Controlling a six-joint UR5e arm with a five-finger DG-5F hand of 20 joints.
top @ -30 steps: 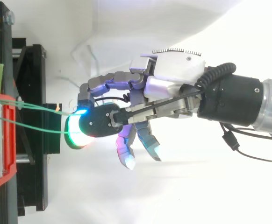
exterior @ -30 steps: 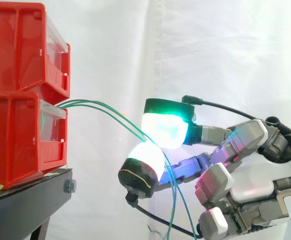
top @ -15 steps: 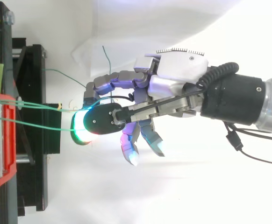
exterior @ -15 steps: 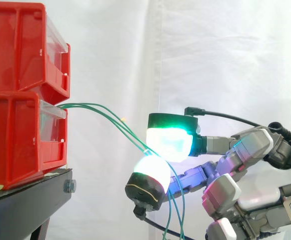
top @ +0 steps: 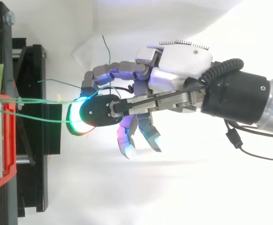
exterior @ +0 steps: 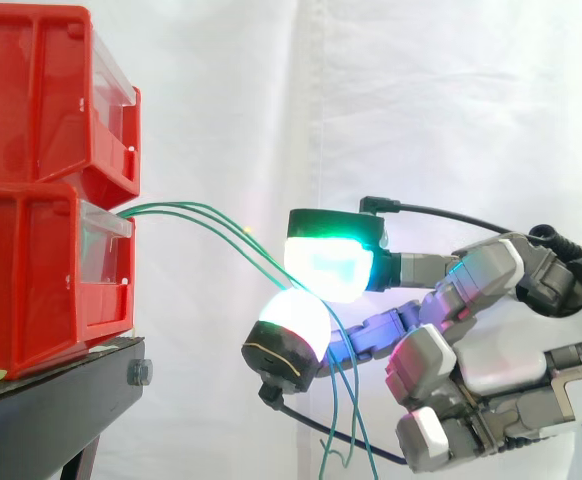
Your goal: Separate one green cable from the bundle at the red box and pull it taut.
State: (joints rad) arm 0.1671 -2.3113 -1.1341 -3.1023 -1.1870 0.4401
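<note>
Pinching the green cables [exterior: 186, 207] between the hand's [exterior: 516, 370] glowing pads [exterior: 329, 268], just right of the red box [exterior: 41, 270]. Leaving them slack, arcing out of the box front (seemingly several strands caught, not one). Could drag the whole bundle along, or lose the grip under tension.

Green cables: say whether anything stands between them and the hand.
Nothing visible does. The green cables run free from the lower red bin to the hand, pinched between its fingertips.
</note>
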